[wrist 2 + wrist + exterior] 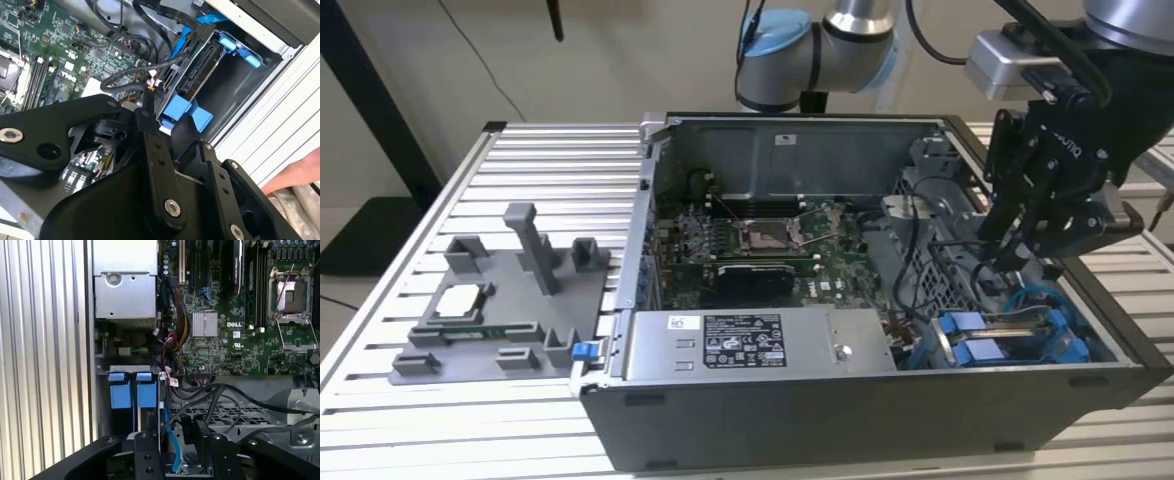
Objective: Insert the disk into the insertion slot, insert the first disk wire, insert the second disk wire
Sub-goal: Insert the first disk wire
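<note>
The disk stands on edge in the insertion slot, at the exterior view's right end of the open computer case. Its blue carrier tabs lie just below my gripper. A blue wire runs along the disk. My gripper hangs over the slot, with its jaws open. They are near the connector end of a black braided disk wire, which loops in from the motherboard side.
A long grey metal box with a sticker sits at the case front. The motherboard lies behind it. A grey tray of part holders rests on the ribbed table. A hand is beside the case. Loose cables cross near the slot.
</note>
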Action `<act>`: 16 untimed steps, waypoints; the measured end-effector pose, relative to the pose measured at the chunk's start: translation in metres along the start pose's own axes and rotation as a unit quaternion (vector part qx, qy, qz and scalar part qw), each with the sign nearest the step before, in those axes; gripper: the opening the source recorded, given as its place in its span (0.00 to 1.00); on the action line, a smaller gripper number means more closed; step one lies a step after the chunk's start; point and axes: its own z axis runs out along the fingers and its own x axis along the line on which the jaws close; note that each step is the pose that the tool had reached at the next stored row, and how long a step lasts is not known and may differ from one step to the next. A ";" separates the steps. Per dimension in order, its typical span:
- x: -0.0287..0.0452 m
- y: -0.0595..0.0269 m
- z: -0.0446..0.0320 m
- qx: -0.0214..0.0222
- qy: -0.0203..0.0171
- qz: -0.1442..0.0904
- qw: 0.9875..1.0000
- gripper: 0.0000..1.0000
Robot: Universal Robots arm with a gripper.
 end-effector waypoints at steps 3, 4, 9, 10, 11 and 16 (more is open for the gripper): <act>-0.0003 0.0001 0.0028 0.004 -0.003 -0.003 1.000 1.00; -0.0003 0.0003 0.0036 0.005 -0.005 -0.003 1.000 1.00; -0.0004 0.0010 0.0053 0.008 -0.013 -0.006 1.000 1.00; -0.0003 0.0011 0.0056 0.008 -0.015 -0.007 1.000 1.00; -0.0003 0.0012 0.0057 0.008 -0.016 -0.008 1.000 1.00; -0.0003 0.0012 0.0058 0.008 -0.020 -0.025 0.999 1.00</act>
